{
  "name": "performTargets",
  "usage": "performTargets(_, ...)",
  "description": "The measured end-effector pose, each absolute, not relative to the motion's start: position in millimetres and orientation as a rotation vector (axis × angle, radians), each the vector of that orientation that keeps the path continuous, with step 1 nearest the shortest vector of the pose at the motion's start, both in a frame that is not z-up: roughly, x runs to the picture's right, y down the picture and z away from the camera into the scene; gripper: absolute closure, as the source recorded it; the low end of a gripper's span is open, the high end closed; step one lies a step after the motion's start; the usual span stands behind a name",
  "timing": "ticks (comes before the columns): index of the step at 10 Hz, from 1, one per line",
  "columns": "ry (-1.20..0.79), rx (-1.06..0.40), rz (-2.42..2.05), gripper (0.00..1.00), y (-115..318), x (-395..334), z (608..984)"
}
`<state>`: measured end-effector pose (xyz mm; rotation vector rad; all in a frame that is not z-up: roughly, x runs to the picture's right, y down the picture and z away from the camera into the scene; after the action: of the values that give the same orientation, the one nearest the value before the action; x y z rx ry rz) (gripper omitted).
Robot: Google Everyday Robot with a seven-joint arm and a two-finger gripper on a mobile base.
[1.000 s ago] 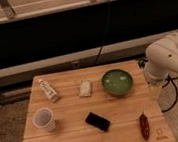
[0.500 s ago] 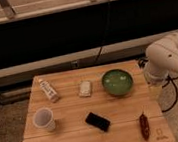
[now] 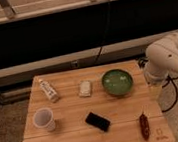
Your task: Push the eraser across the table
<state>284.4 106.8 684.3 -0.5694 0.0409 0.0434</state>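
The eraser (image 3: 97, 121), a flat black block with rounded corners, lies on the wooden table (image 3: 73, 141), a little in front of centre and turned at an angle. My white arm (image 3: 169, 60) hangs folded beyond the table's right edge. The gripper (image 3: 155, 91) points down beside that edge, well to the right of the eraser and apart from it.
A green bowl (image 3: 117, 81) stands at the back right. A pale whitish block (image 3: 85, 89) lies behind the eraser. A white cup (image 3: 43, 119) and a small white bottle (image 3: 48, 89) are at the left. A dark red elongated thing (image 3: 144, 125) lies front right, near the logo (image 3: 160, 136).
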Motion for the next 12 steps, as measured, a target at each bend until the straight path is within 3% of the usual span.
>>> performTargets(12, 0.003, -0.579, -0.125, 0.20, 173, 219, 709)
